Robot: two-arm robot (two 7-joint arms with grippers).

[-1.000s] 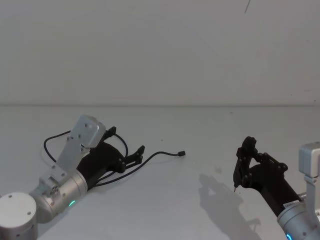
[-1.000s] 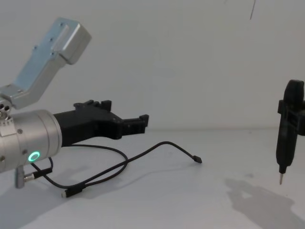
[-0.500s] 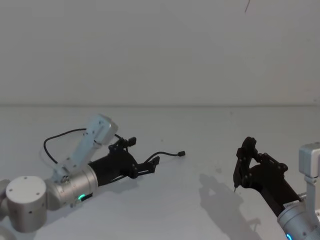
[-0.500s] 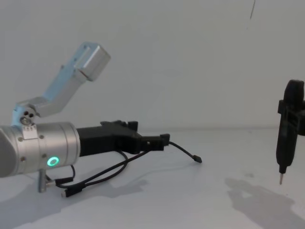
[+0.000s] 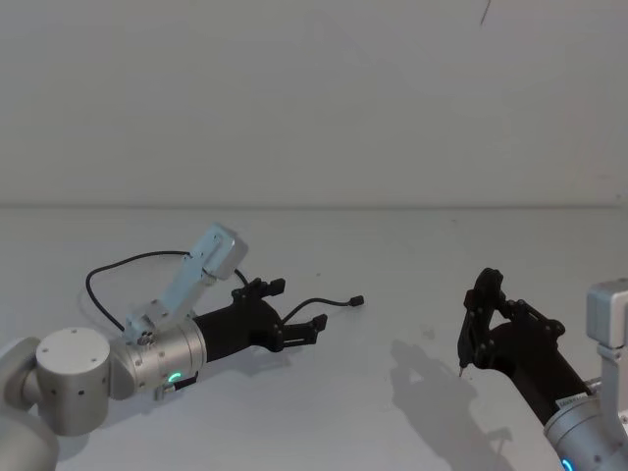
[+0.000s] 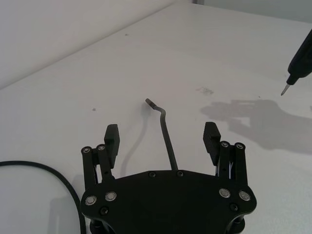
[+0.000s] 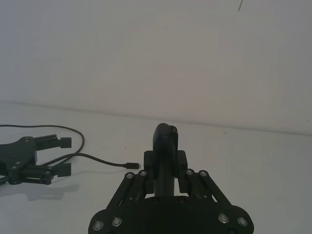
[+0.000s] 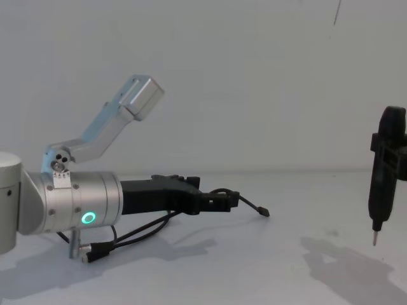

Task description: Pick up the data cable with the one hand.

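Note:
The data cable [image 5: 326, 300] is a thin black line lying on the white table [image 5: 412, 245], looping off to the left and ending in a small plug [image 5: 358, 300]. My left gripper [image 5: 299, 312] is low over the table and open. In the left wrist view the data cable [image 6: 166, 131] runs between the two fingers of my left gripper [image 6: 162, 137] without touching either; its plug [image 6: 149, 102] lies just beyond them. From the chest, the left gripper [image 8: 224, 200] sits short of the plug [image 8: 264, 211]. My right gripper [image 5: 481, 304] hangs at the right, shut on a black tool [image 8: 385, 165].
The tool's metal tip [image 8: 374, 239] points down above the table and casts a shadow [image 8: 343, 260]. A second cable end with a plug [image 8: 94, 251] lies under my left forearm. A plain white wall stands behind the table.
My left gripper has slid forward and to the right along the cable and dropped lower, so its open fingers now straddle the stretch near the plug. The right arm has not moved.

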